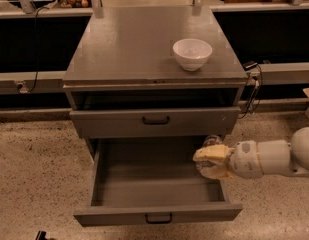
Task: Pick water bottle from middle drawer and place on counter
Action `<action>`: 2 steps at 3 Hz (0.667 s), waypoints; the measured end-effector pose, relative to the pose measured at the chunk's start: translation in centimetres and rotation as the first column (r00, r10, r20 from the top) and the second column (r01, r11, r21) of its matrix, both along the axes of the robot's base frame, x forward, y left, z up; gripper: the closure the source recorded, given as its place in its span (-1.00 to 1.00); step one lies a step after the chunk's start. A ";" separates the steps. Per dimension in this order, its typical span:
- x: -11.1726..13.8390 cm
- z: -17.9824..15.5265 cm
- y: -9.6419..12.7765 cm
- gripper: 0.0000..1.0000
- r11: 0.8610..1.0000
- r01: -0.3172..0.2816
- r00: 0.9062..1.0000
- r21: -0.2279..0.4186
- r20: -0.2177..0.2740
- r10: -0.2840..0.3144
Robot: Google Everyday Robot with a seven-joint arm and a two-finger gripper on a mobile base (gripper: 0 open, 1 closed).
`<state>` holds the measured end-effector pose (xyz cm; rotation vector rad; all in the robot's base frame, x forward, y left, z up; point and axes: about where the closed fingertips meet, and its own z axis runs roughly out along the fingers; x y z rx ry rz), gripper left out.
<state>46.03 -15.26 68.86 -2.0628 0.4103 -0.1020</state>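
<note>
The middle drawer [144, 184] is pulled out wide, and its flat grey inside is bare. My gripper [211, 160], with pale yellow fingers, hangs over the drawer's right rear corner, at the end of the white arm that comes in from the right. It is shut on the water bottle [212, 142]. The bottle's clear top shows above the fingers and most of its body is hidden by them. The bottle is off the drawer floor. The counter [129, 49] is the broad grey top of the cabinet, up and to the left of the gripper.
A white bowl [192, 53] stands on the counter's right side. Another grey drawer front [155, 120] with a black handle sits closed above the open drawer. A cable and plug [251, 84] hang at the cabinet's right. The floor is speckled, and a dark shelf runs behind.
</note>
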 end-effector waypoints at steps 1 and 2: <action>0.8 4.1 -1.7 1.00 1.000 -0.029 0.989 0.001 0.146 0.028; 1.6 9.1 -1.4 1.00 0.996 -0.084 0.948 -0.031 0.306 0.090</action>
